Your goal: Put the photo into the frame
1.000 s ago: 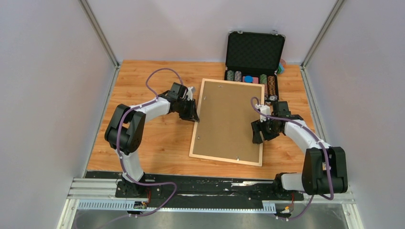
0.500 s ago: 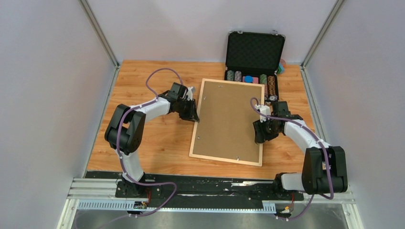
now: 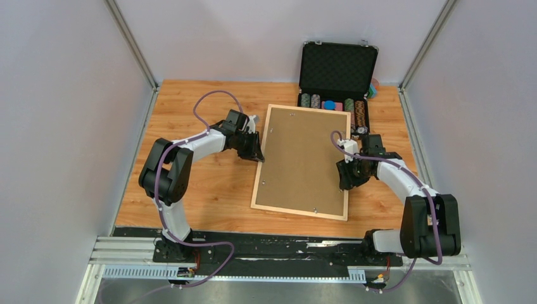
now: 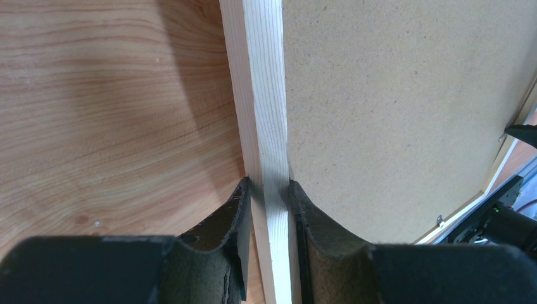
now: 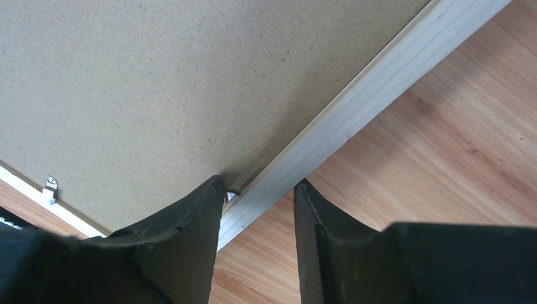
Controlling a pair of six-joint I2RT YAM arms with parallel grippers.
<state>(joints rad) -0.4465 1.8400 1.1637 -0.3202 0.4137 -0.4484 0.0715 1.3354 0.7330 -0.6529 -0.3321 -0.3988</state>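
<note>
Wrist views | left end effector pinching frame | right end effector astride frame, grip unclear

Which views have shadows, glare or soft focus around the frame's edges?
Top external: even light, no glare, frame sharp. Left wrist: a curved shadow darkens the table beside the rail; the left claw looks slightly soft up close. Right wrist: the right claw is dark and nearly featureless, while the backing board grain is crisp.

The light is bright and even. A soft shadow lies on the table beside the frame. The left gripper has blurry fingers.
</note>
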